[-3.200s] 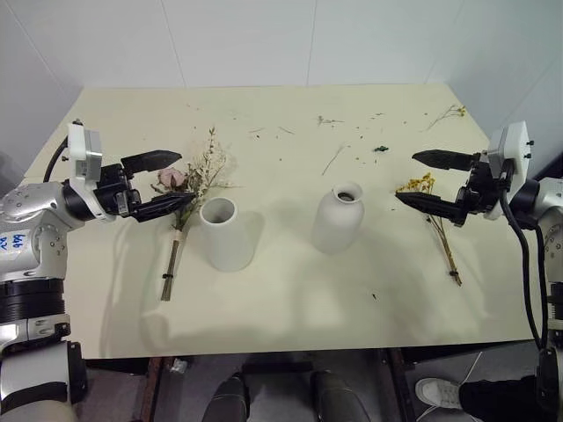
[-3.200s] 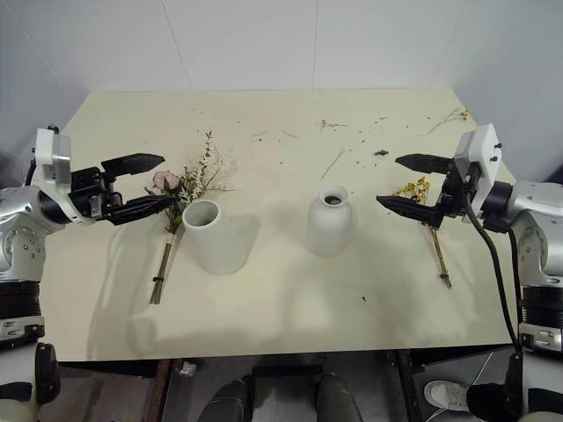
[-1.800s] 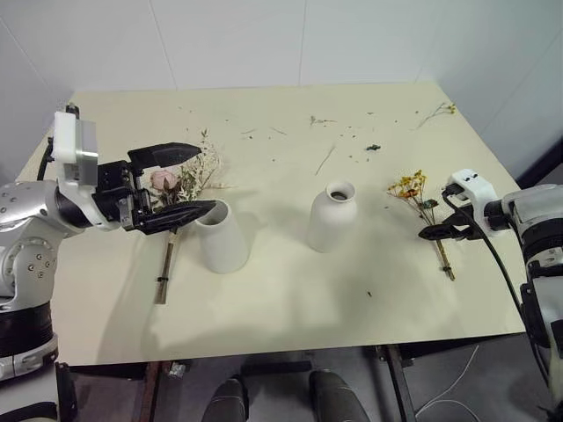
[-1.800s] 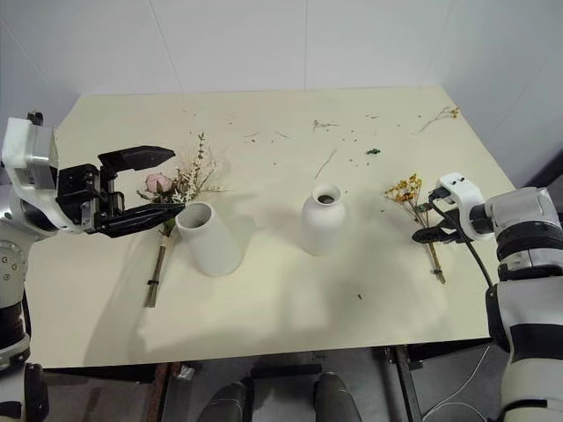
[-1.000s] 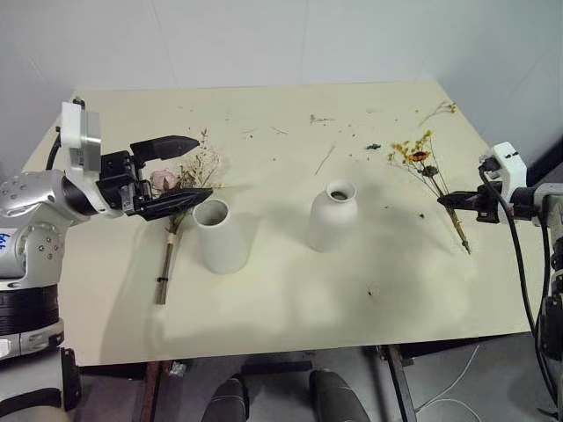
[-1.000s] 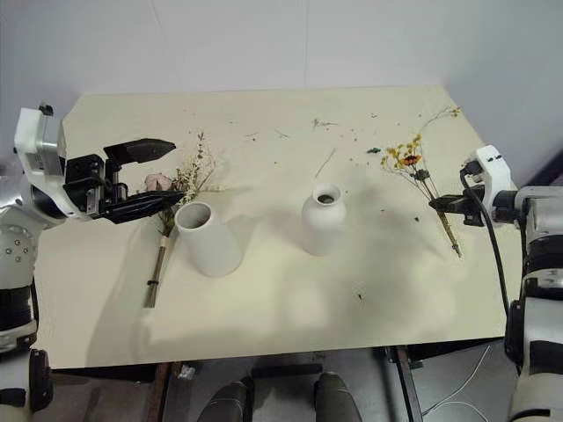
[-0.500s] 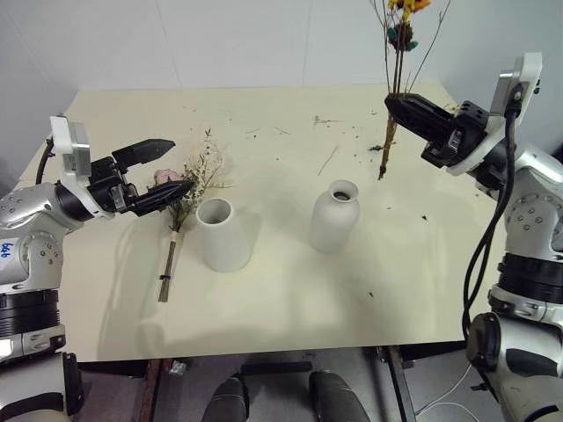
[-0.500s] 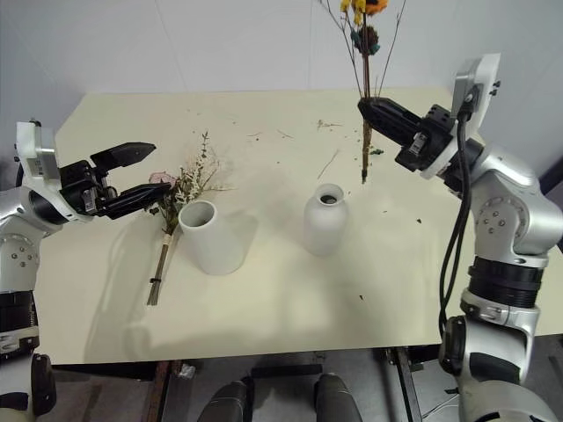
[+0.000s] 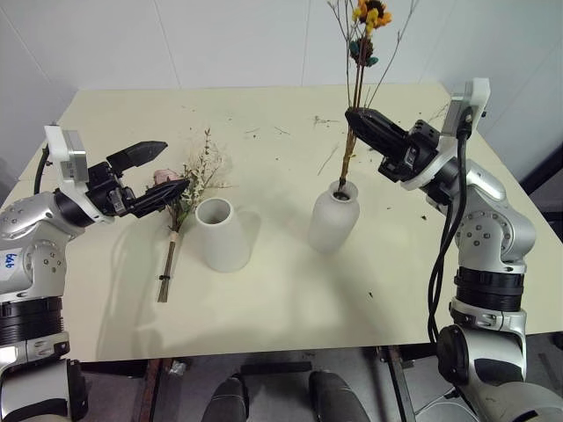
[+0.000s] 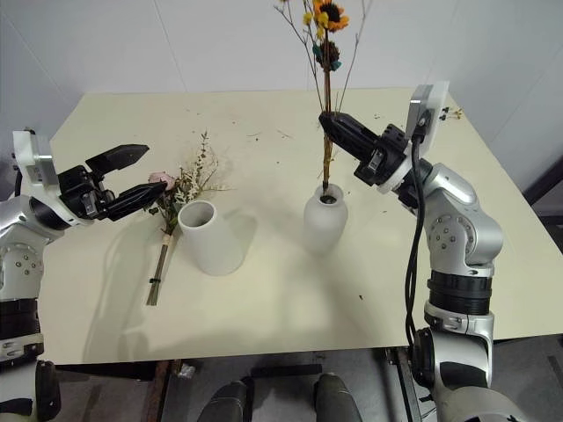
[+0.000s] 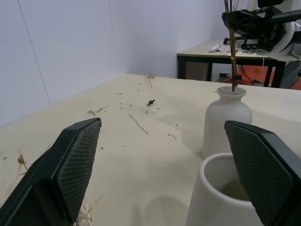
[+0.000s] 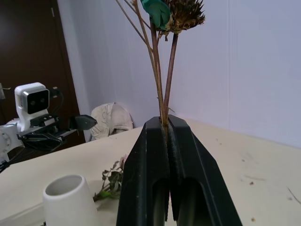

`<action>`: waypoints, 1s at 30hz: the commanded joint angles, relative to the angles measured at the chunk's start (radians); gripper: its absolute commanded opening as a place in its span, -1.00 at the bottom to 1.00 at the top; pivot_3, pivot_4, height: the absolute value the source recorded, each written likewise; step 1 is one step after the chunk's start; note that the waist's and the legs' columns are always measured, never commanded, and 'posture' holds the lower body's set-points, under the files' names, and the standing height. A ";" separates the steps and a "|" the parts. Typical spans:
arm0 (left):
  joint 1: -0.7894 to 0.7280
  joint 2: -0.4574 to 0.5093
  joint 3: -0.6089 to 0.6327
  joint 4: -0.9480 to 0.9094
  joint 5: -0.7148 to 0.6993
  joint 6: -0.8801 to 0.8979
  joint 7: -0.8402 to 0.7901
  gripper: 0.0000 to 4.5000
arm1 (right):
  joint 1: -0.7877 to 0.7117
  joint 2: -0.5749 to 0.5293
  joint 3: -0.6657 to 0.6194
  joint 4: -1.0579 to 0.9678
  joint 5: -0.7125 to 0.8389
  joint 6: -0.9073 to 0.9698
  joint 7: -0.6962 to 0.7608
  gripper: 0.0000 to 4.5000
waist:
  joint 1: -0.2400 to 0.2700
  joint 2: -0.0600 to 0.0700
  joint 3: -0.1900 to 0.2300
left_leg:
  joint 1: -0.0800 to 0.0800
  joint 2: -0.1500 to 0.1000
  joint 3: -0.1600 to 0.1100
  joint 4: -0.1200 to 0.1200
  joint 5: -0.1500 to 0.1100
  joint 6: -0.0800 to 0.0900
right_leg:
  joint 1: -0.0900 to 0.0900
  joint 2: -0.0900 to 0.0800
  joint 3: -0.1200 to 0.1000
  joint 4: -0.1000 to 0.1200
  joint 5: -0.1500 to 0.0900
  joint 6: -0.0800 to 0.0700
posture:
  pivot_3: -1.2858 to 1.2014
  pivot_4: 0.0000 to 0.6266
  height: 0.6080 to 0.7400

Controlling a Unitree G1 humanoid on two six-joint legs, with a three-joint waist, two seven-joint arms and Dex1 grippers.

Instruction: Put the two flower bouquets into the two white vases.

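Note:
My right gripper (image 9: 351, 115) is shut on the stems of the small bouquet (image 9: 369, 18), the one with yellow blossoms. It holds the bouquet upright, and the stem ends reach into the mouth of the narrow-necked white vase (image 9: 332, 218). The large bouquet (image 9: 190, 176) with pink roses lies flat on the table, just left of the wide-mouthed white vase (image 9: 221, 235). My left gripper (image 9: 172, 166) hovers open beside its blooms with nothing between the fingers (image 11: 70, 169). In the right wrist view the fingers (image 12: 153, 155) are pressed together around the stems.
Loose twigs and crumbs (image 9: 332, 158) lie scattered over the far half of the cream table (image 9: 290, 299). One sprig (image 10: 452, 112) rests near the far right corner. White walls close off the back and right sides.
My right gripper closed on the small bouquet, lifted it off the table upright and carried it left, bringing the stems down into the narrow-necked vase. The left gripper drifted slightly left, still open.

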 commanded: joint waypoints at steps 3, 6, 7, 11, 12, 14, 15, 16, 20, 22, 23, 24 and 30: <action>0.015 0.008 0.049 -0.012 -0.006 -0.030 0.006 1.00 | 0.053 -0.014 0.013 0.021 -0.037 -0.105 0.029 -0.72 | -0.001 0.000 0.000 | 0.000 0.000 0.000 0.000 0.000 0.000 | 0.000 0.000 0.000 0.000 0.000 0.000 | 0.03 -0.52 1.00; 0.013 0.008 0.051 -0.015 -0.004 -0.030 0.009 1.00 | 0.061 -0.012 0.025 0.025 -0.061 -0.146 0.029 -0.28 | -0.002 0.000 0.000 | 0.000 0.000 0.000 0.000 0.000 0.000 | 0.000 0.000 0.000 0.000 0.000 0.000 | 0.03 -0.52 1.00; 0.011 0.008 0.050 -0.017 -0.002 -0.031 0.012 1.00 | 0.063 -0.011 0.027 0.025 -0.064 -0.152 0.029 -0.10 | -0.002 0.000 0.000 | 0.000 0.000 0.000 0.000 0.000 0.000 | 0.000 0.000 0.000 0.000 0.000 0.000 | 0.03 -0.52 1.00; 0.003 0.024 0.043 -0.019 0.032 -0.036 0.051 1.00 | 0.080 -0.041 0.026 -0.012 -0.066 -0.173 0.042 0.48 | 0.000 0.000 0.000 | 0.000 0.000 0.000 0.000 0.000 0.000 | 0.000 0.000 0.000 0.000 0.000 0.000 | 0.03 -0.52 1.00; 0.004 0.034 0.039 -0.017 0.054 -0.041 0.065 1.00 | 0.084 -0.059 0.022 -0.024 -0.067 -0.175 0.047 0.64 | 0.000 0.000 0.000 | 0.000 0.000 0.000 0.000 0.000 0.000 | 0.000 0.000 0.000 0.000 0.000 0.000 | 0.03 -0.52 1.00; 0.016 0.072 0.017 -0.024 0.108 -0.018 0.093 1.00 | 0.096 -0.121 0.004 -0.046 -0.064 -0.168 0.071 0.96 | 0.001 0.000 0.000 | 0.000 0.000 0.000 0.000 0.000 0.000 | 0.000 0.000 0.000 -0.001 0.000 0.000 | 0.03 -0.52 1.00; 0.025 0.095 0.003 -0.031 0.140 0.004 0.111 1.00 | 0.102 -0.161 -0.008 -0.056 -0.059 -0.158 0.089 0.98 | 0.001 0.000 0.000 | 0.000 0.000 0.000 0.000 0.000 0.000 | 0.000 0.000 0.000 -0.001 0.000 0.000 | 0.03 -0.52 1.00; 0.037 0.123 -0.014 -0.043 0.165 0.040 0.126 1.00 | 0.109 -0.207 -0.022 -0.063 -0.047 -0.138 0.111 0.98 | 0.001 0.000 0.000 | 0.000 0.000 0.000 -0.001 0.000 0.000 | 0.000 0.000 0.000 -0.002 0.000 0.000 | 0.03 -0.52 1.00; 0.047 0.232 -0.069 -0.138 0.153 0.400 0.226 1.00 | 0.137 -0.406 -0.043 -0.079 0.001 -0.061 0.256 0.98 | 0.003 -0.001 0.000 | 0.000 0.000 0.000 -0.002 -0.001 0.001 | 0.000 0.000 0.000 -0.004 0.000 0.000 | 0.03 -0.52 1.00; 0.013 0.241 -0.085 -0.176 0.116 0.555 0.261 1.00 | 0.161 -0.494 -0.043 -0.079 0.017 -0.043 0.350 0.98 | 0.001 -0.001 0.000 | 0.000 0.000 0.000 -0.002 -0.001 0.002 | 0.000 0.000 0.000 -0.004 0.000 0.000 | 0.03 -0.52 1.00; -0.003 0.238 -0.086 -0.182 0.107 0.603 0.279 1.00 | 0.172 -0.521 -0.040 -0.080 0.018 -0.042 0.379 0.98 | 0.001 -0.001 0.000 | 0.000 0.000 0.001 -0.002 -0.001 0.002 | 0.001 0.000 0.000 -0.004 0.000 -0.001 | 0.03 -0.52 1.00; -0.016 0.233 -0.090 -0.188 0.104 0.634 0.290 1.00 | 0.183 -0.537 -0.042 -0.076 0.014 -0.051 0.396 0.98 | 0.001 -0.001 0.000 | 0.000 0.000 0.001 -0.002 -0.001 0.002 | 0.001 0.000 0.000 -0.004 0.000 -0.001 | 0.03 -0.52 1.00; -0.036 0.217 -0.206 -0.196 0.194 0.760 0.392 1.00 | 0.263 -0.584 -0.079 -0.100 0.027 -0.100 0.476 0.98 | -0.006 -0.001 0.000 | 0.001 0.000 0.003 -0.001 -0.001 0.002 | 0.001 0.000 0.001 -0.004 0.000 -0.001 | 0.03 -0.52 1.00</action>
